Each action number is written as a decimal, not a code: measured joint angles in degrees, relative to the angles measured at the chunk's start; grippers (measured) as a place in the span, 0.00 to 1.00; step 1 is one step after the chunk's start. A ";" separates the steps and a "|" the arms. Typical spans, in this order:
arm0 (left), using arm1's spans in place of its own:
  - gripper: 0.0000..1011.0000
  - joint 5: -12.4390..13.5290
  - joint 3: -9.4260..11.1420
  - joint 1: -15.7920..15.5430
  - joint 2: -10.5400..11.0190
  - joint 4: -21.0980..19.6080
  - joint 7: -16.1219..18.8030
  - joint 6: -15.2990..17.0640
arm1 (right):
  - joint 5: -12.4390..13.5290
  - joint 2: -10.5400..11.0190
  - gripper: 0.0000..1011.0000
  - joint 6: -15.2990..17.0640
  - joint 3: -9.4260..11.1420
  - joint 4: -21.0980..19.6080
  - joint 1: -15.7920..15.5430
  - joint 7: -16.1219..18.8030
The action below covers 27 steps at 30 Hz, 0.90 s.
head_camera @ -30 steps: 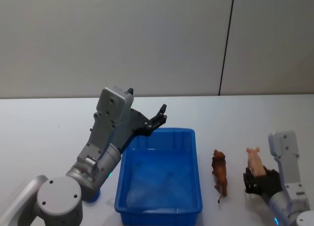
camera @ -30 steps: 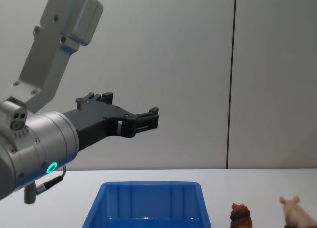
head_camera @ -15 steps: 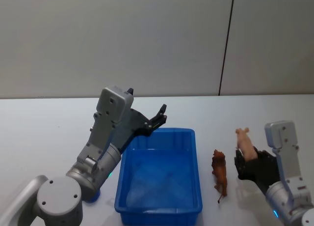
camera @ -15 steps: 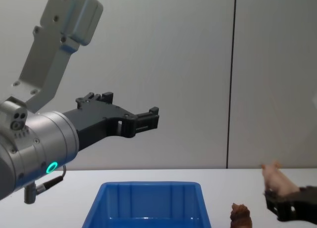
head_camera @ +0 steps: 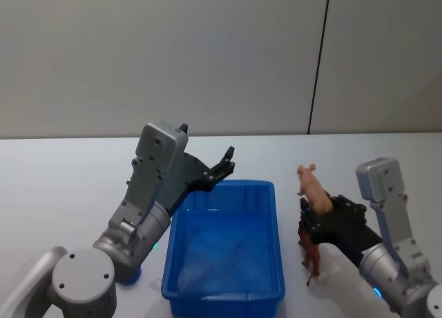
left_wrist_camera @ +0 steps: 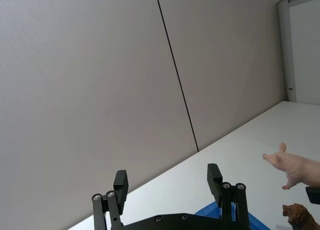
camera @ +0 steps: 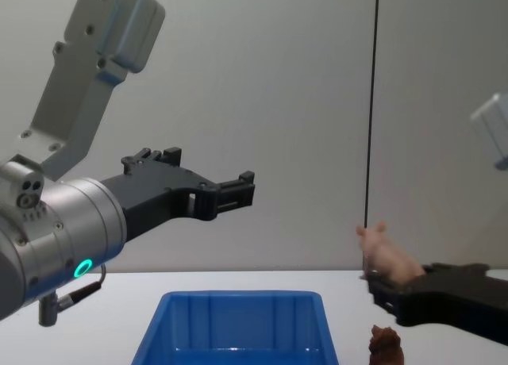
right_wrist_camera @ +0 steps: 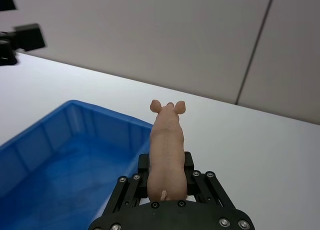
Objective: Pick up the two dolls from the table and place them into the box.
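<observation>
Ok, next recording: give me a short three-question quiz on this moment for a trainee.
1. True or false: the brown doll already lies inside the blue bin.
2. What does the right gripper hold? A) the pink pig B) the brown doll C) nothing
3. Fill in: the left gripper, raised near the bin's far edge, has its fingers ____.
Key: 1 false, it is on the table to the right of the bin; 2 A; 3 open.
</observation>
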 joint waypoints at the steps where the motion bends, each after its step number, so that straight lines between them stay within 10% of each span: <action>1: 0.99 0.00 0.00 0.00 0.00 0.00 0.00 0.00 | 0.00 -0.01 0.37 -0.24 -0.04 0.12 0.17 0.79; 27: 0.99 0.00 0.00 0.00 0.00 0.00 0.00 0.00 | -0.09 -3.61 0.45 -5.06 -2.68 10.97 8.70 23.60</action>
